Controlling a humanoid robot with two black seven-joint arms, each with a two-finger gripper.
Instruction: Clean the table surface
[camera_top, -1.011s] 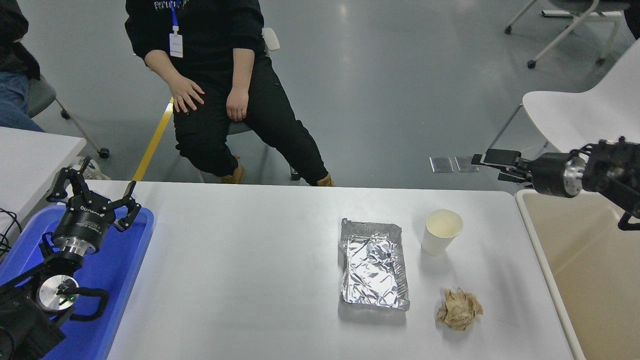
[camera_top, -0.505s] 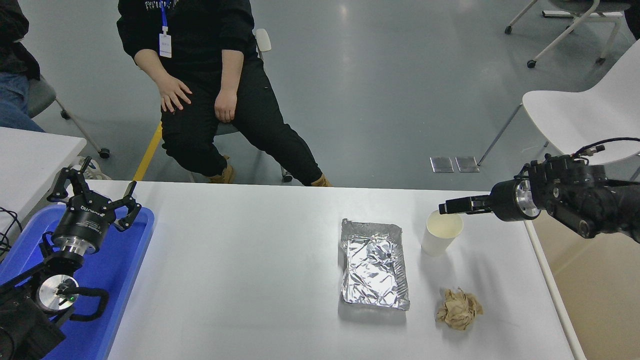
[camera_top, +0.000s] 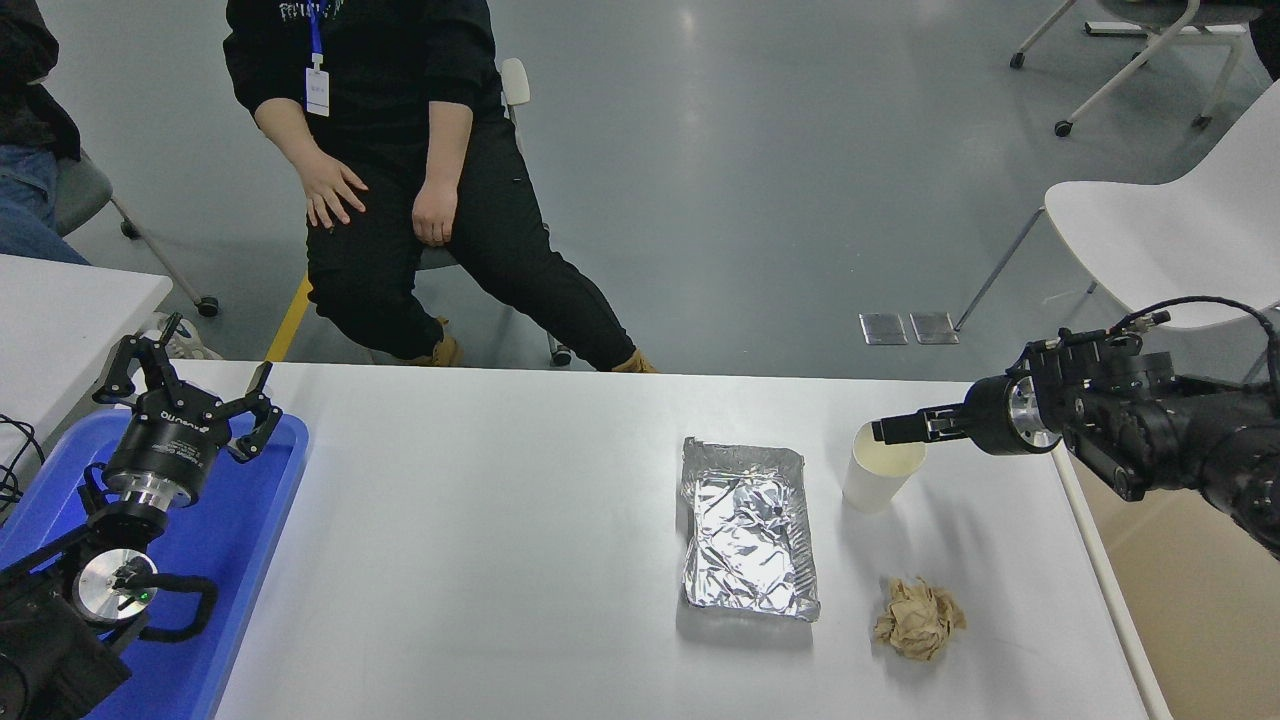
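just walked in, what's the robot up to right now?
It's clearing the white table. The right tool reaches in from the right, its tip over the rim of the paper cup; I can't tell whether it has gripped it. A foil tray and a crumpled brown paper ball lie on the table untouched. The left tool is parked, open, over a blue tray at the left. A person sits at the far side, hands on their lap.

Right gripper (camera_top: 882, 430) over paper cup (camera_top: 882, 466) on table surface (camera_top: 500, 520)
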